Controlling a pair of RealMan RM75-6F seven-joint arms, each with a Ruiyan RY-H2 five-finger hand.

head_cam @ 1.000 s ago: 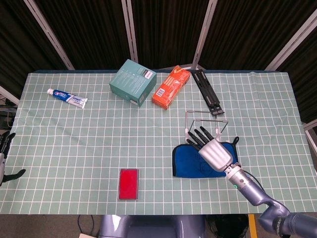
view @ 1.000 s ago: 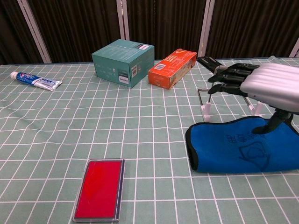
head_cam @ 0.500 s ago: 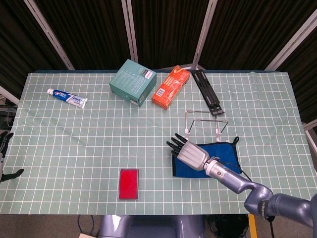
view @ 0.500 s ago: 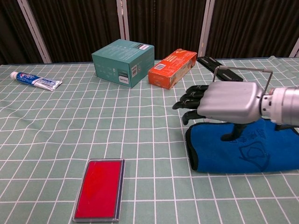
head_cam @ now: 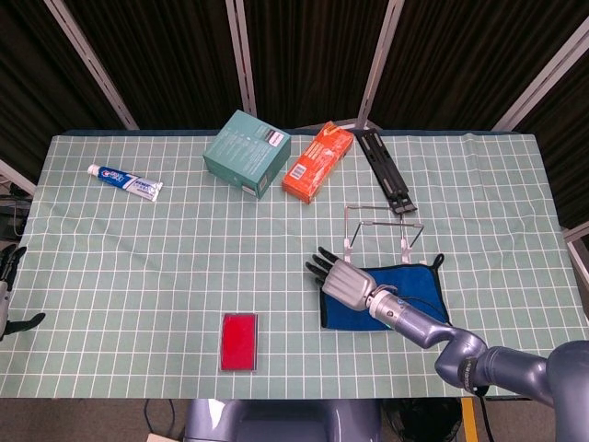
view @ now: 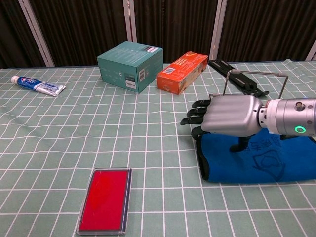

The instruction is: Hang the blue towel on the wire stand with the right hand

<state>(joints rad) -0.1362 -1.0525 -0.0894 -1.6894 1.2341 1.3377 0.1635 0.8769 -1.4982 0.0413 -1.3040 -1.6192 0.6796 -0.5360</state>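
Note:
The blue towel (head_cam: 412,296) (view: 259,160) lies flat on the checked cloth near the front right. Just behind it stands the wire stand (head_cam: 383,227) (view: 256,79), upright and bare. My right hand (head_cam: 340,279) (view: 225,115) hovers over the towel's left edge, palm down, fingers stretched out and pointing left past the edge. It holds nothing; its thumb reaches down to the towel's top. My left hand (head_cam: 8,287) shows only at the far left edge of the head view, fingers apart, off the table.
A red flat case (head_cam: 239,341) (view: 105,199) lies front centre. At the back are a teal box (head_cam: 247,153) (view: 130,65), an orange box (head_cam: 317,161) (view: 182,72), a black folded rack (head_cam: 387,171) and a toothpaste tube (head_cam: 125,181) (view: 37,85).
My right hand has swung from pointing away at the stand to pointing left, and has slid left and down to the towel's left edge. The towel has not moved.

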